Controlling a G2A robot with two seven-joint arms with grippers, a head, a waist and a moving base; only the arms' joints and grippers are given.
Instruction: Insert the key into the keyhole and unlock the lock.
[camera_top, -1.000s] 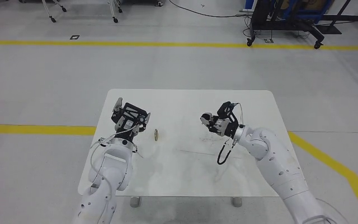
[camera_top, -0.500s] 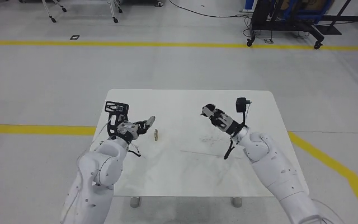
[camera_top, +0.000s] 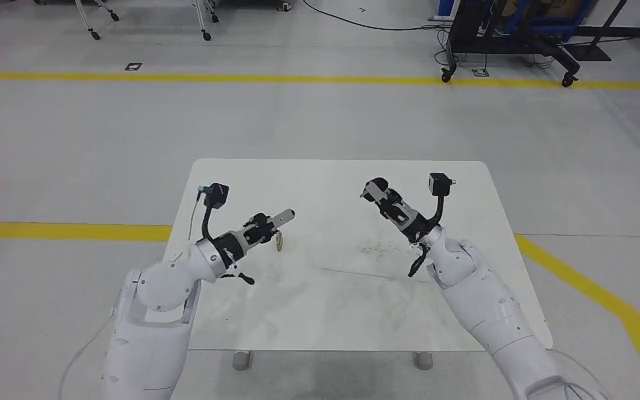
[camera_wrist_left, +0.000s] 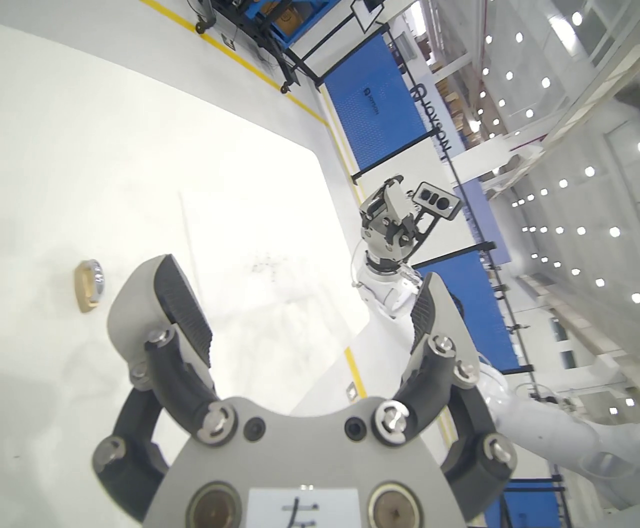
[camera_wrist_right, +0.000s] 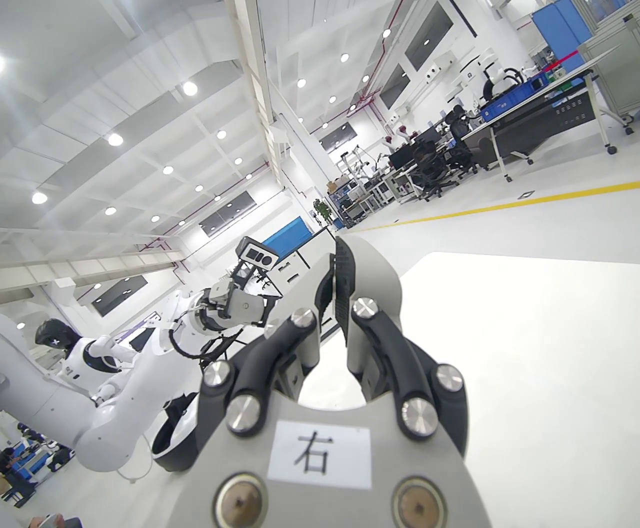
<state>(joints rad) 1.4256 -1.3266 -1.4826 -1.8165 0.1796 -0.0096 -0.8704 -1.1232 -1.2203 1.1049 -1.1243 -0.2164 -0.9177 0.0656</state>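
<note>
It looks like the start: the wide-open left end effector (camera_wrist_left: 300, 285) needs to grab the lock (camera_wrist_left: 89, 286) beside it, while the right end effector (camera_wrist_right: 337, 260) is pinched shut.

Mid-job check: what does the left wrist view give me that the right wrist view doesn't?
Left wrist view: the brass lock resting on the table, beside the open left pincer but apart from it, and the right pincer farther off, raised above the table. Right wrist view: the right pincer close up with its fingers shut, and the left arm farther off. Both: the white table.
</note>
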